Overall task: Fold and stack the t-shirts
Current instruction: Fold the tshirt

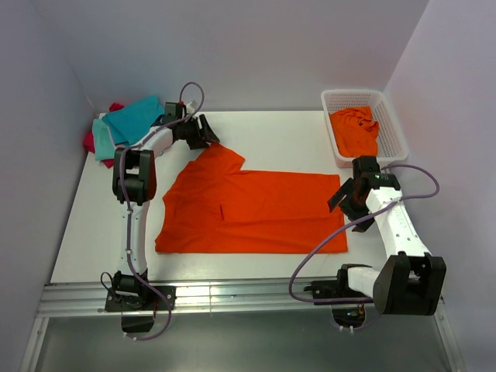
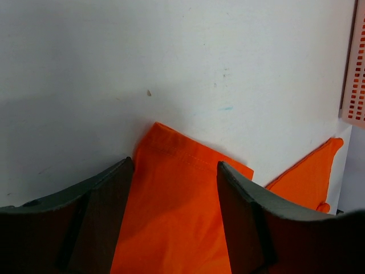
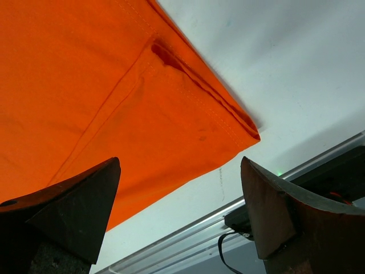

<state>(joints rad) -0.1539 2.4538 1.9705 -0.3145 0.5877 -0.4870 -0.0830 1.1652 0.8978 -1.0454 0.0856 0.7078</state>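
the overhead view was bright and evenly lit from above, with only faint, soft shadows beside the arms and along the orange t-shirt (image 1: 256, 209). a pale glare patch lay on the metal rail (image 1: 194, 294) in front of the white table (image 1: 294, 147), and the walls (image 1: 256, 46) looked lilac-tinted. in the wrist views, the left gripper's fingers (image 2: 97, 228) and the right gripper's fingers (image 3: 74, 211) were dark, close and soft-edged, while the cloth seams were sharp.

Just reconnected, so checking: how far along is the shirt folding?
Looks done: teal t-shirt and crimson t-shirt piled far left. In hand: spread orange t-shirt, left pincer open astride its sleeve, right pincer open at its right edge. Left: folding it, plus the second orange t-shirt in the basket.
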